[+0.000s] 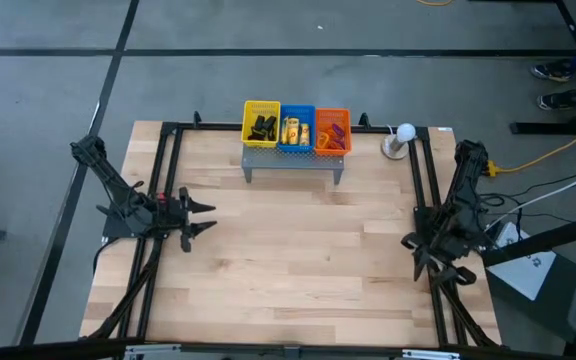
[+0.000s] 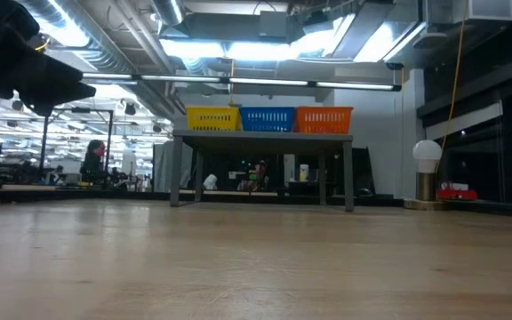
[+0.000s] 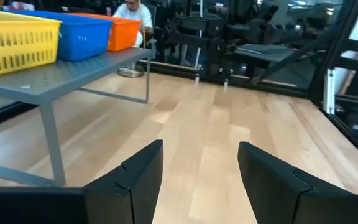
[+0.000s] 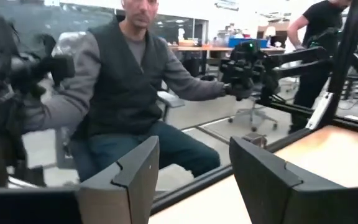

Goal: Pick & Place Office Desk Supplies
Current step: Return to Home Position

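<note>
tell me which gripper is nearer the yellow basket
Left. In the high view the left gripper sits below-left of the yellow basket; the right gripper is much farther, by the right edge of the table.

We count three baskets: yellow basket (image 1: 261, 112), blue basket (image 1: 280, 140), orange basket (image 1: 332, 116). One shelf (image 1: 293, 159). One table (image 1: 298, 270). One white globe lamp (image 1: 404, 132). Two grippers: left gripper (image 3: 201, 144), right gripper (image 4: 194, 140). At least three people: two seated persons (image 4: 123, 81), standing person (image 4: 319, 31). Small items (image 1: 293, 130) in the baskets, too tiny to count
</note>
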`<action>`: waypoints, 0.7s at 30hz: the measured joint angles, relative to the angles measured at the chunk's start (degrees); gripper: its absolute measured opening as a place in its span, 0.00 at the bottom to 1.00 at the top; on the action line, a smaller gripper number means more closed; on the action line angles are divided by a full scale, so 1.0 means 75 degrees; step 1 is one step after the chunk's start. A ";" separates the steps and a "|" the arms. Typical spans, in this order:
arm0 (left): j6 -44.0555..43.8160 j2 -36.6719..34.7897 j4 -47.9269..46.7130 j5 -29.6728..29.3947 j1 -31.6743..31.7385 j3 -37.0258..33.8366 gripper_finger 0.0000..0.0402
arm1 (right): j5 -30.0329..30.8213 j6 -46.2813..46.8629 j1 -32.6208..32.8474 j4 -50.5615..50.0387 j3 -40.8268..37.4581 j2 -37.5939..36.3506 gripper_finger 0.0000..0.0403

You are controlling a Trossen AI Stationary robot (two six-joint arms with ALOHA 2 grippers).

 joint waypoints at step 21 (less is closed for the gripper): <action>0.0995 0.0671 0.0834 0.1660 0.0026 -0.0020 0.38 | -0.0373 -0.0028 -0.0009 -0.0040 0.0018 0.0094 0.49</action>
